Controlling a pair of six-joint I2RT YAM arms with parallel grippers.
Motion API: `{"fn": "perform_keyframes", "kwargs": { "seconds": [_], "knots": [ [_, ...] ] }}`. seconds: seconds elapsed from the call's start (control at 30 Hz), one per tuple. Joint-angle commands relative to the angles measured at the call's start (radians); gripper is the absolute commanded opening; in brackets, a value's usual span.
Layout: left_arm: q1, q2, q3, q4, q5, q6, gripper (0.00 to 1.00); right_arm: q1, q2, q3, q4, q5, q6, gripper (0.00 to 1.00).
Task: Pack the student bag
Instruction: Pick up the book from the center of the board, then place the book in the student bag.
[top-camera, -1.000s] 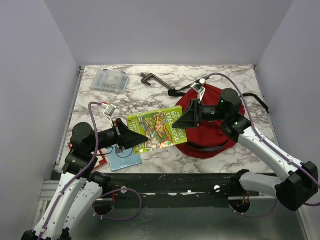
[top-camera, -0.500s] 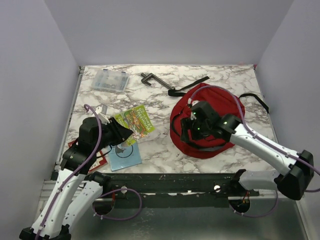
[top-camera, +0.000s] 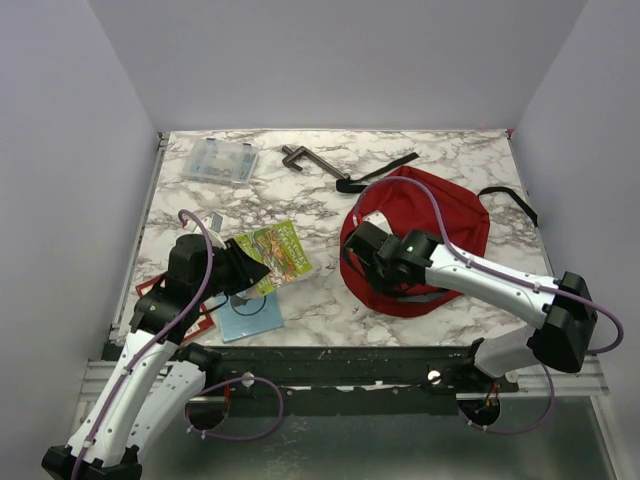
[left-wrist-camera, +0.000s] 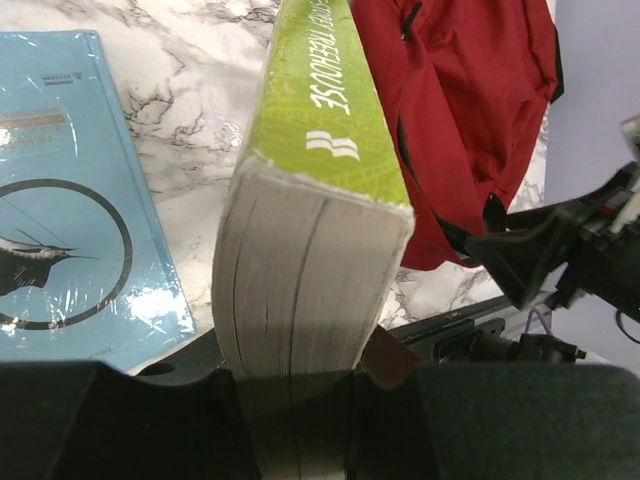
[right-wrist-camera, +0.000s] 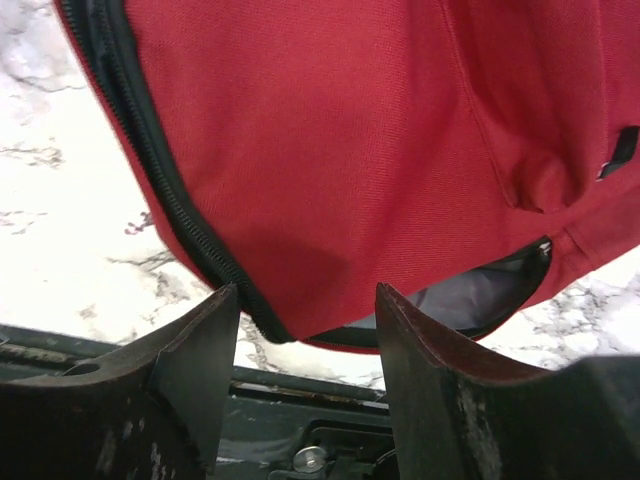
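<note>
Bag lies on the right half of the worktop, white marble veined grey, with a black strap trailing toward the far edge. Right tool stands with jaws apart at the bag's near zipped edge, gripping nothing. Left tool clamps a green book left of the bag, above a blue booklet. A clear box sits far left. Plain pale lilac walls enclose three sides.
</note>
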Motion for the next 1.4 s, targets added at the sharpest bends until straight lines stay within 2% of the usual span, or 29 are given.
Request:
{"fn": "perform_keyframes", "kwargs": {
  "seconds": [0.0,0.1,0.23,0.37,0.5,0.6,0.67,0.77,0.9,1.0,1.1,1.23,1.37],
  "knots": [
    [0.000,-0.027,-0.003,0.100,0.053,-0.015,0.00,0.015,0.063,0.017,-0.035,0.119,0.004,0.58],
    [0.000,-0.031,-0.001,0.094,0.064,-0.020,0.00,0.017,0.094,0.021,-0.025,0.102,-0.007,0.59],
    [0.000,-0.029,-0.005,0.098,0.071,-0.012,0.00,0.028,0.111,-0.002,0.013,0.079,-0.032,0.71],
    [0.000,-0.035,-0.004,0.098,0.074,-0.032,0.00,0.033,0.148,-0.004,0.004,0.095,-0.030,0.77],
    [0.000,-0.025,0.001,0.098,0.084,-0.027,0.00,0.041,0.160,-0.020,0.034,0.011,-0.068,0.79],
    [0.000,-0.025,-0.006,0.106,0.091,-0.036,0.00,0.043,0.176,-0.023,0.026,0.096,-0.035,0.82],
    [0.000,-0.017,-0.008,0.109,0.093,-0.034,0.00,0.042,0.201,-0.020,0.018,0.219,0.004,0.83],
    [0.000,-0.014,-0.027,0.128,0.102,-0.043,0.00,0.042,0.235,-0.007,-0.005,0.403,0.096,0.76],
    [0.000,0.024,-0.021,0.150,0.133,-0.041,0.00,0.042,0.219,-0.023,0.086,0.482,0.093,0.66],
    [0.000,0.043,-0.005,0.150,0.159,-0.038,0.00,0.039,0.209,-0.041,0.139,0.534,0.078,0.44],
    [0.000,0.023,-0.015,0.154,0.159,-0.050,0.00,0.037,0.206,-0.042,0.148,0.586,0.092,0.28],
    [0.000,-0.018,-0.034,0.155,0.172,-0.076,0.00,0.032,0.162,-0.029,0.182,0.562,0.063,0.01],
    [0.000,-0.036,-0.046,0.167,0.204,-0.110,0.00,0.015,0.070,-0.011,0.258,0.454,-0.020,0.01]
  ]
}}
